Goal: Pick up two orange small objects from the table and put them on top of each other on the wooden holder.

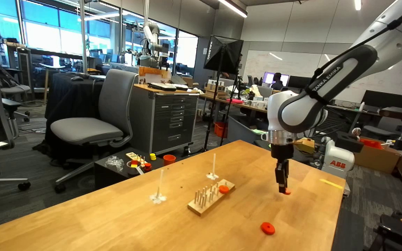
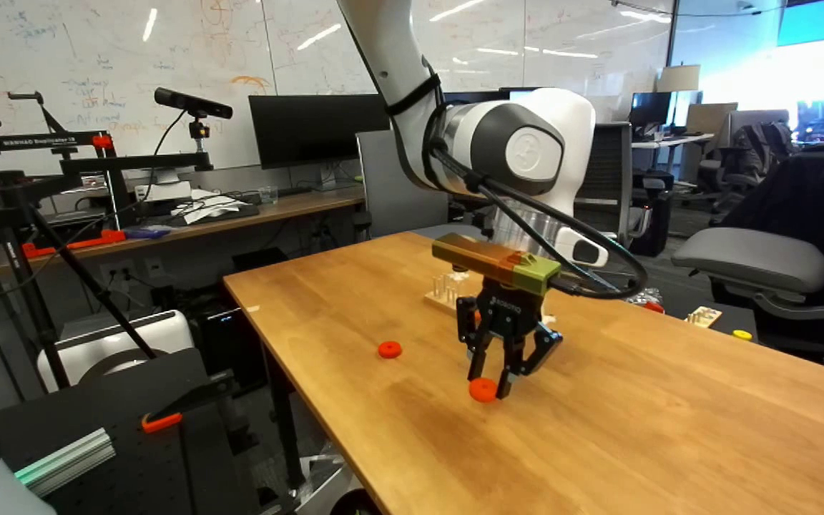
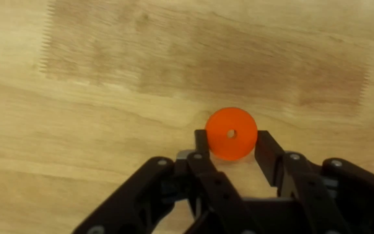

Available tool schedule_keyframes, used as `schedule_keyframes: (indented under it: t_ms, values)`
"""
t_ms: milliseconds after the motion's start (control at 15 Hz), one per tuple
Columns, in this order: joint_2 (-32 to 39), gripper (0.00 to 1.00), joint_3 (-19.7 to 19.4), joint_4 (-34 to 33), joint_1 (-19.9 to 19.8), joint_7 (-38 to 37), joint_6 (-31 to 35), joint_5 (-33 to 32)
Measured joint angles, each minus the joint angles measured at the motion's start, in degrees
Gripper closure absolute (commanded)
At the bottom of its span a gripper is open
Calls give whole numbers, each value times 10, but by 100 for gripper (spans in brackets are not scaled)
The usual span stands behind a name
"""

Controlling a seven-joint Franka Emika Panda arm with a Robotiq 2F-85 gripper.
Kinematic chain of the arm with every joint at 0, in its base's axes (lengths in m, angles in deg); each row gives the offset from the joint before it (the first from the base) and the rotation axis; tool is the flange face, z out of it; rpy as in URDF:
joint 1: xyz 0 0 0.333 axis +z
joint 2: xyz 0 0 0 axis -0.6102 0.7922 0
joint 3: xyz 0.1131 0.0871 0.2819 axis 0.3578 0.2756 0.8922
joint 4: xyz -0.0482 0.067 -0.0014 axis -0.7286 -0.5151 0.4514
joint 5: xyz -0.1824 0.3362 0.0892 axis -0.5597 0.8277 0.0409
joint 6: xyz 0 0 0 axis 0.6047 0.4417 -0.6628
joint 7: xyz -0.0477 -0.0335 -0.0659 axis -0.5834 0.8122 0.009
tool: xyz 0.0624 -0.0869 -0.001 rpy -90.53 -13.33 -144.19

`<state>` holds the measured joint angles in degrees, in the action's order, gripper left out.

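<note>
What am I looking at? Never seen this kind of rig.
It's a Franka robot arm with a black two-fingered tool. Two pictures look in from outside the robot; the close-up is taken from its wrist, looking down. On the light wood table lie a loose orange disc and a pegged wooden holder with a second orange disc on it; two slim pale rods stand nearby. The tool is closed on a third orange disc, gripping it from both sides. Whether that disc is off the table is hard to tell.
</note>
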<state>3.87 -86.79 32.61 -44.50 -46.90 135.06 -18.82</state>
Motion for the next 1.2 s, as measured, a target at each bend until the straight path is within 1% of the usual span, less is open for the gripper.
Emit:
schedule_keyframes:
  t_ms: [267, 333, 667, 867, 1200]
  values:
    - [-2, 82, 10, -28, 38, -43, -14, 9]
    - [-2, 84, 11, -36, 46, -54, -17, 11]
    - [3, 84, 16, -84, 82, -97, -36, 11]
    - [13, 84, 20, -117, 97, -109, -55, 13]
    - [44, 84, 29, -178, 104, -110, -93, 24]
